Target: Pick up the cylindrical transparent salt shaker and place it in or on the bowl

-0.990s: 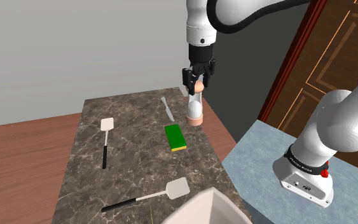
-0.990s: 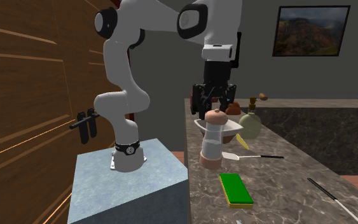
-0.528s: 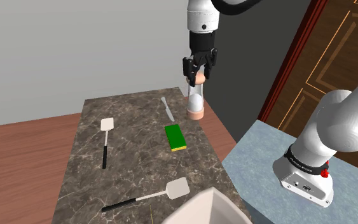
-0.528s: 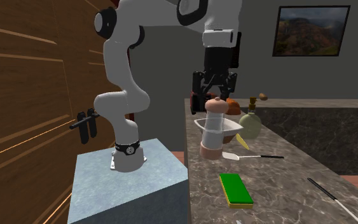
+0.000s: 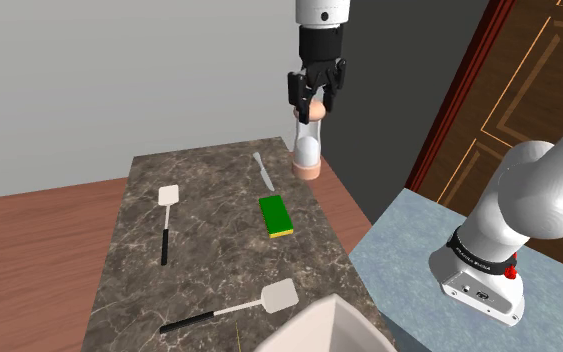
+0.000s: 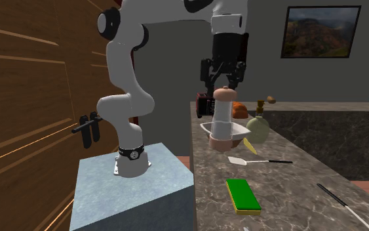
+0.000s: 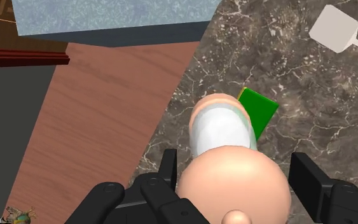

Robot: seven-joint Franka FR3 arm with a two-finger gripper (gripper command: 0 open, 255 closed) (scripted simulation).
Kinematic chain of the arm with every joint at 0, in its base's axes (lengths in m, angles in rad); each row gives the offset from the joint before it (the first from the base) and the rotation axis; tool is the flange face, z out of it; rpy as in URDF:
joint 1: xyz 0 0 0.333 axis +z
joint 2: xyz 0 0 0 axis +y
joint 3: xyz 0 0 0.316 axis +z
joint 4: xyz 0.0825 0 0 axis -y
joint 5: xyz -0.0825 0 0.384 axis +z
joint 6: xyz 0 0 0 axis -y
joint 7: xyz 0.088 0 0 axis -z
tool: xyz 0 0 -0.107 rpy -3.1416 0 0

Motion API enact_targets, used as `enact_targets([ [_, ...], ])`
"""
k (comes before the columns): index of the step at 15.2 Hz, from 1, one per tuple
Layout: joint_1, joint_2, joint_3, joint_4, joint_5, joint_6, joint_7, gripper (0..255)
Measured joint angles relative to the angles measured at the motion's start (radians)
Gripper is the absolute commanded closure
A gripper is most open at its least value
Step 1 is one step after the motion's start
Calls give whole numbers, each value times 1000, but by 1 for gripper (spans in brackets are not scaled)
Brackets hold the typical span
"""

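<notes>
Pinkish cap, clear body, pinkish base: the salt shaker hangs upright in the air, its base clear of the dark marbled counter near that counter's far end in the shoulder view. The jaws are closed on its rounded cap, one black finger on each side of it in the wrist view, where the shaker points down toward the stone.

Judging by this, the pick-up is done and the carry to the bowl is the step in hand. The white bowl sits at the near end of the counter, at the bottom edge of the shoulder view, well apart from the shaker. The next move probably calls for a level carry along the counter, high enough to clear the bowl's rim, then a lowering into it before the jaws let go. Since the hold is on the cap alone, the body may swing if the move is brisk.

Between shaker and bowl lie a green sponge and a white-headed spatula; another spatula lies off toward the shoulder view's left.

What shows of the bowl's inside looks bare. In the second exterior view the bowl stands partly behind the shaker. Whether the shaker holds any salt I cannot tell.
</notes>
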State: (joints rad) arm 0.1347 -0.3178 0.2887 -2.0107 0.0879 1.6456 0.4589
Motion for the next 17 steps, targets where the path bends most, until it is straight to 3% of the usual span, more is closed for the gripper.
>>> enact_targets([
  [8,70,-84,101,-20,69,-49,155,255],
  [17,141,-102,250,49,142,-107,370,255],
])
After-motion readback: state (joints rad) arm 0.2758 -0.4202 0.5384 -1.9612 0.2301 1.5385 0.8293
